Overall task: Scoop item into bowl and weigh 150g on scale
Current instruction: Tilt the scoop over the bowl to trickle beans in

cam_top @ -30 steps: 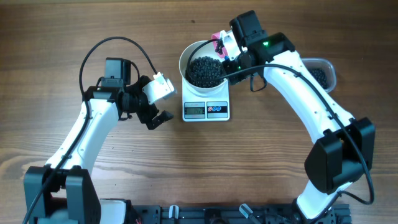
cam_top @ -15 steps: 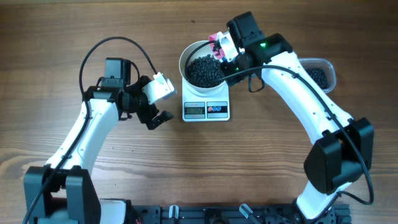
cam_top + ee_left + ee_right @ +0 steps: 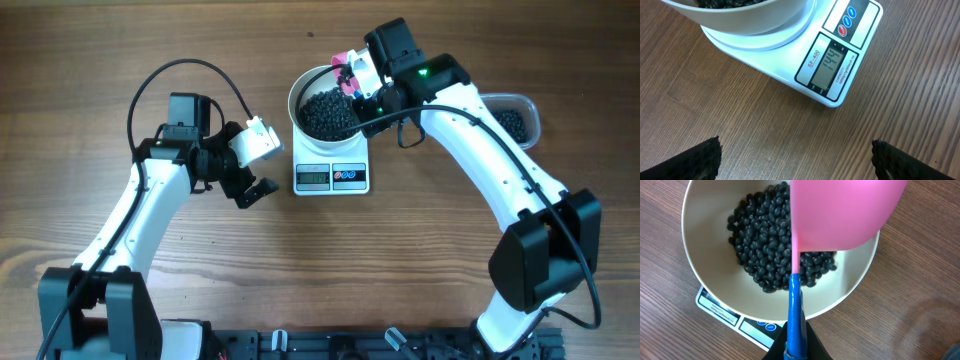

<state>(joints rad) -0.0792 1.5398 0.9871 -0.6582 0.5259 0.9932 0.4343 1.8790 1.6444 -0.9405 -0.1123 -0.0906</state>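
Note:
The white bowl (image 3: pixel 300 92) stands on the white scale (image 3: pixel 350 178) and holds a dark heap of the item (image 3: pixel 328 113), small black beads. My right gripper (image 3: pixel 366 82) is shut on the blue handle (image 3: pixel 794 307) of a pink scoop (image 3: pixel 840 210), which hangs over the bowl's right rim. The scoop hides part of the item (image 3: pixel 760 245) in the bowl (image 3: pixel 702 275). My left gripper (image 3: pixel 256 190) stands open just left of the scale, nothing between its fingers (image 3: pixel 702 160). The scale's display (image 3: pixel 831 64) reads 144.
A clear plastic tub (image 3: pixel 528 104) with more black beads (image 3: pixel 513 123) sits at the right, partly behind my right arm. Bare wooden table (image 3: pixel 330 260) lies in front of the scale.
The pink scoop and my right gripper have shifted slightly left over the bowl's rim. My left arm has not moved.

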